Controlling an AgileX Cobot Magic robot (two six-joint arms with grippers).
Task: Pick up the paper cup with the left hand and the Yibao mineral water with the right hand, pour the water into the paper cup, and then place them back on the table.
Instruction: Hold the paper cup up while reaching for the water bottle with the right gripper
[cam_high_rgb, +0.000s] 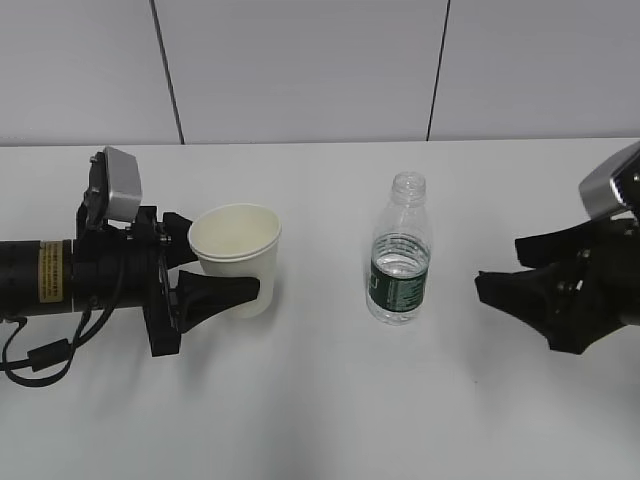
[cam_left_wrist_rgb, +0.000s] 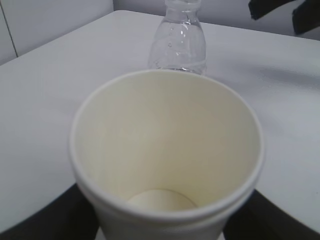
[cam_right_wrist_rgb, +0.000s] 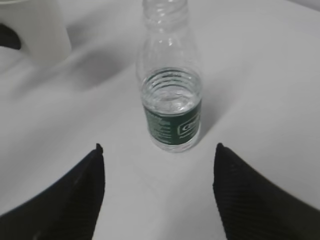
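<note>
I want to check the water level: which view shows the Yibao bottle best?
The right wrist view: the Yibao mineral water stands centred and close, label and waterline clear. The exterior view shows the whole bottle but smaller. The left wrist view shows only its upper part behind the paper cup.

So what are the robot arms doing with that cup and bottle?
The left gripper has its fingers around the white paper cup, which looks empty inside. The uncapped water bottle, with a little water in it, stands alone on the white table. The right gripper is open and pointed at the bottle but not touching it. Nothing has been poured.
</note>
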